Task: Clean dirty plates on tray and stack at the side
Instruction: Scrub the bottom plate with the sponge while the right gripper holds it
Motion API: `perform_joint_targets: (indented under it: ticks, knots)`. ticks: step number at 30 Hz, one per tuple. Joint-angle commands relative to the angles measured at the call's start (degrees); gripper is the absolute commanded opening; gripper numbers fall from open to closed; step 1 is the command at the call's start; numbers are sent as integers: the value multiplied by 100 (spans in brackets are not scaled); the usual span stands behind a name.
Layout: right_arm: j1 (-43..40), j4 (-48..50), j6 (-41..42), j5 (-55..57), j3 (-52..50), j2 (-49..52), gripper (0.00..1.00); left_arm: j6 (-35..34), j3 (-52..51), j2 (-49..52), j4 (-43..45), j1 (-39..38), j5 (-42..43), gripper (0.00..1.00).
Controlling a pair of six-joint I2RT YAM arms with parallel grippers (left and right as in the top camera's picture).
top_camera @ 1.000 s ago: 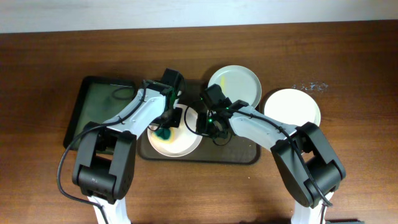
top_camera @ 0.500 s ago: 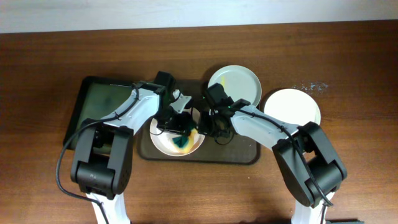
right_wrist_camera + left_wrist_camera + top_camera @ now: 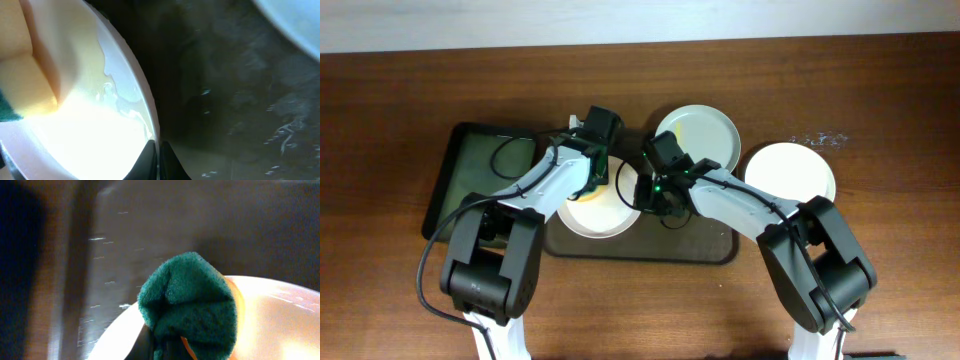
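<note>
A white plate [image 3: 597, 216] with a yellowish smear lies at the left of the dark brown tray [image 3: 705, 247]. My left gripper [image 3: 597, 180] is shut on a green and yellow sponge [image 3: 192, 305] at the plate's far rim [image 3: 285, 325]. My right gripper [image 3: 642, 192] is shut on that plate's right rim [image 3: 145, 107], one finger inside and one outside [image 3: 157, 155]. A second plate [image 3: 700, 132], faintly green with a yellow smear, lies at the tray's far edge. A third, clean white plate [image 3: 790, 170] lies on the table to the right of the tray.
A smaller dark green-black tray [image 3: 480, 172] lies on the table to the left of the brown tray, under my left arm. The brown tray's bare wet floor [image 3: 240, 100] shows to the right of the held plate.
My left gripper has moved the sponge from the near middle of the plate up to its far rim. The plate has shifted slightly. My right gripper stays on the rim.
</note>
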Motion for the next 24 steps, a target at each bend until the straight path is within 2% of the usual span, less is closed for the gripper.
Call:
perform_joint_targets:
  ticks: [1,2,5,6,8,10,14,17,19,21,23,24]
  knots:
    - [-31,-291,-57,203,-166,138,4,-179,-11,92,-667,131,-1873,0]
    - [-31,-291,-57,203,-166,138,4,-151,-13,92,-789,107,-1626,0]
    - [-31,-291,-57,203,-166,138,4,1154,-13,92,-1287,-9,1032,0]
    - [-31,-293,-57,201,-166,138,4,1624,-13,92,-1377,-9,1926,0]
    - [-31,-293,-57,199,-166,138,4,3106,-11,92,-1589,-2,3838,0]
    - [-31,-293,-57,197,-166,138,4,3595,-11,92,-1744,22,4448,0]
    - [-31,-293,-57,199,-166,138,4,3585,-11,92,-1357,31,4485,0]
    - [-31,-297,-57,197,-166,138,4,2940,-11,92,-577,31,4131,0]
    - [-31,-321,-57,199,-166,138,4,1628,-11,92,129,31,2430,0]
    - [-31,-348,-57,199,-166,138,4,754,72,92,374,31,741,0]
    - [-31,-356,-57,201,-166,138,4,544,352,92,348,31,-195,0]
    - [-31,-356,-57,201,-166,138,4,544,509,92,275,31,-356,0]
